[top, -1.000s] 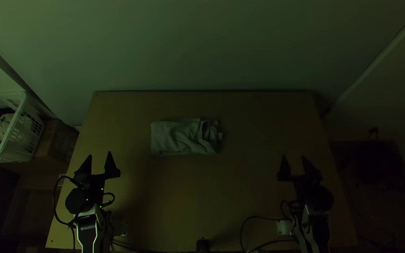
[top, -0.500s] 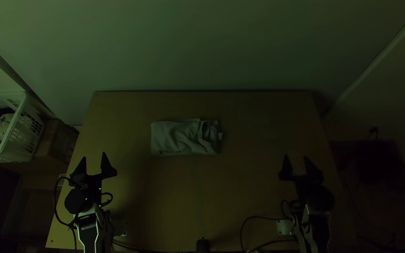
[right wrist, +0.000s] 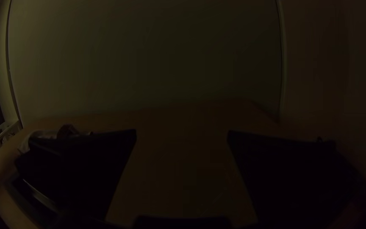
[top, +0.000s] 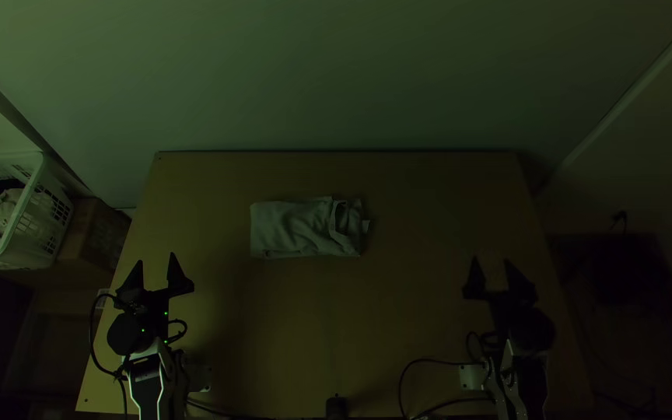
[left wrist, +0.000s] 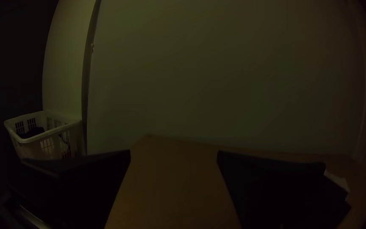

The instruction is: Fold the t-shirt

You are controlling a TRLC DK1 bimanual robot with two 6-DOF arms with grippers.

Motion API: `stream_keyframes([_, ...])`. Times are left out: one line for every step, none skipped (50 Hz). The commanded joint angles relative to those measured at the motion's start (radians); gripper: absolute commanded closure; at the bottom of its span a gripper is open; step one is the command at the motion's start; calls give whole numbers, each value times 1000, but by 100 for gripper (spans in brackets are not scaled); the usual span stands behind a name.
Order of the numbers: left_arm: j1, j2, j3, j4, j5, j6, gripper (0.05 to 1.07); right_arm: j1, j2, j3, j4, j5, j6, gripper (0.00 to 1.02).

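Peering at the brown box (top: 104, 233) beside the table (top: 429, 190), I can make out faint marks on its side, too dim to read.

Both arms stand at the near side, one at each corner, their grippers pointing away from the bases toward the far edge. The left gripper (top: 155, 258) is over the left part of the table, its two black fingers spread with a wide gap and nothing between them. The right gripper (top: 491, 260) mirrors it over the right part, its fingers just as plainly parted and holding nothing.

The t-shirt (top: 293, 229) lies between the two, farther off than their fingertips, a little left of the middle and toward the far side. It's pale grey, folded into a neat oblong running crosswise, rather rumpled on top. Toward its right end there's a curved band around a darker opening, perhaps the neckline, and a small bit pokes out past that end. Its left end is squarer and smoother.

Off the table's left side is a white laundry basket (top: 33, 253), with dark and pale cloth inside.
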Motion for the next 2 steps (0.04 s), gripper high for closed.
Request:
stream_keyframes([6, -5, -48, -21, 0, 14, 9, -4, -2, -8, -19, 3, 14, 4])
stream_keyframes([6, -4, -48, -21, 0, 14, 9, -4, -2, -8, -19, 3, 14, 4])
